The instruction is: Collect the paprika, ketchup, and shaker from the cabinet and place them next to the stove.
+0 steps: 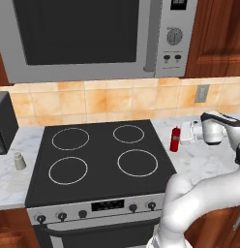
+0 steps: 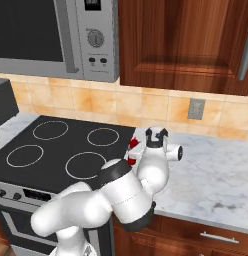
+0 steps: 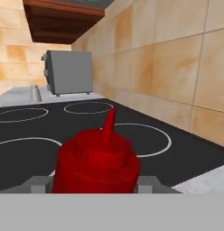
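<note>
No writing legible on the smooth, all-red ketchup (image 3: 98, 164) with its pointed nozzle; my jaws flank it, whether gripping I cannot tell. It stands on the marbled counter (image 1: 204, 157) beside the glossy black stove (image 1: 97, 160).

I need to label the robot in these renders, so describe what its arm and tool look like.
The arm is glossy white, built of rounded tubular links with dark grey to black rings at the joints. The tool is a pale boxy hand, and the hand view shows two small grey fingertips. No cables or markings are visible.
</note>
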You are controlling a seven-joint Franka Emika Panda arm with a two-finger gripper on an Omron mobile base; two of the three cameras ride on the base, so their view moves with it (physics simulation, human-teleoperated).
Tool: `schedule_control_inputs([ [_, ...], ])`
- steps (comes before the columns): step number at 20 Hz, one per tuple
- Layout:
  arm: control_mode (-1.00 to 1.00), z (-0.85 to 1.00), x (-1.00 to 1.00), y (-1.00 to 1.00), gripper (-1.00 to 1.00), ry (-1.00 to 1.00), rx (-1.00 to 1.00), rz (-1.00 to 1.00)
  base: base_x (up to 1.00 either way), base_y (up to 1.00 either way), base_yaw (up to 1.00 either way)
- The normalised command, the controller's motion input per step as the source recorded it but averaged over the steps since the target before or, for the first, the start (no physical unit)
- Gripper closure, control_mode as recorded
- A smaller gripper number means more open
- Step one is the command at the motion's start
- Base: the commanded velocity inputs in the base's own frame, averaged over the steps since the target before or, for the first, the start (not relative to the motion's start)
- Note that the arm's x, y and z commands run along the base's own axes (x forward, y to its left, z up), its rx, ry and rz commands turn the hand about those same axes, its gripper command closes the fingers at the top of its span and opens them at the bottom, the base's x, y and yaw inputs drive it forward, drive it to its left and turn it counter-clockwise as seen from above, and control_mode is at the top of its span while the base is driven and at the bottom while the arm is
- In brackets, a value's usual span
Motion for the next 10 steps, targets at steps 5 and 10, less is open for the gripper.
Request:
schedule_control_inputs([
  [5, -1.0, -0.11, -0.24, 0.06, -1.0, 0.0, 0.0, 0.0, 0.0, 0.0, 0.0],
  [10, -1.0, -0.21, -0.6, 0.23, -1.0, -0.07, 0.0, 0.0, 0.0, 0.0, 0.0],
])
